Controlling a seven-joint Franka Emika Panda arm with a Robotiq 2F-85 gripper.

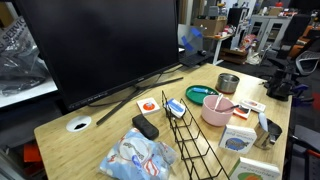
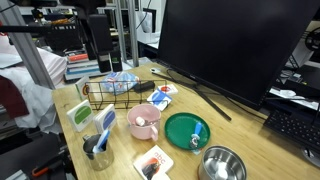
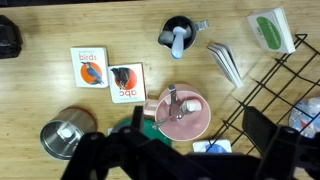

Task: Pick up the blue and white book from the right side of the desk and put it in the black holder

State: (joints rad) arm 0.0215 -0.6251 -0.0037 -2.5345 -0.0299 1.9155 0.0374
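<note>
High over the light wooden desk [image 1: 95, 145], hovering with the black two-finger gripper [image 3: 182, 140] spread wide and gripping nothing. Below, near the desk's edge, standing upright: the small, thick white book with a blue round mark on its cover [image 1: 237, 140], just beside the long black wire holder [image 1: 190, 140], not yet in it. Hemmed in closely by a pink ceramic mug [image 1: 215, 110], an upright white book with a green round mark and a small dark cup [image 1: 268, 130] with something standing in it.

Plenty to go wrong from here, by the look of it. Easy to tip the upright book flat by touching its cover with one finger ahead of the other. Easy, too, to clip the mug or the cup on the way down with jaws this wide, or to settle on the pale neighbour by mistake. Then the holder: thin upright wire dividers, likely to snag a thick book brought in low or tilted, and probably light enough to skid across the wood under a sideways push. Also a crumpled blue-and-white plastic bag [image 1: 138, 155] at one end of the holder, inside or merely beside it hard to tell, possibly blocking a slot. Safer, probably, to lift well clear of the wire tops before lowering straight down between two dividers.
</note>
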